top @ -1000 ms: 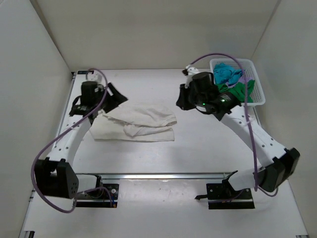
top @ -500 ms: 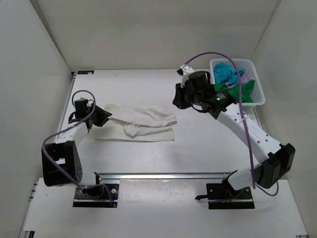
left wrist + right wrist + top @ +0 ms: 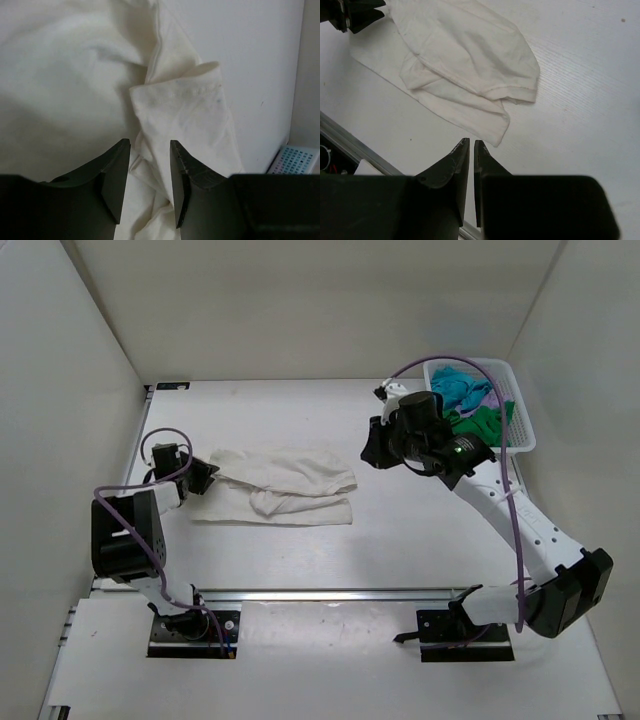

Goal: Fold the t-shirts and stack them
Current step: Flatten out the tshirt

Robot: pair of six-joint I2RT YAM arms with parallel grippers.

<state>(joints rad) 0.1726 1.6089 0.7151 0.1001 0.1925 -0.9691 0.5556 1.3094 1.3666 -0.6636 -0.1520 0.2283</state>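
Cream-white t-shirt (image 3: 285, 485) lies crumpled on white table (image 3: 400, 530) (white walls (image 3: 300, 310)); left gripper (image 3: 150, 150) parted, right gripper (image 3: 471, 145) seemingly closed

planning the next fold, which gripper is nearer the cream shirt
Left. The left gripper sits at the cream shirt's left edge, fingers over the cloth; the right gripper hangs beyond its right end, apart from it.

Matt finishes, soft and hard

The cream-white t-shirt (image 3: 285, 483) is wrinkled matt cloth with stitched hems; the white surface (image 3: 580, 90) shows a faint fine grain; the left tool (image 3: 149, 150) has dull black, slightly rough plastic fingers (image 3: 181, 187).
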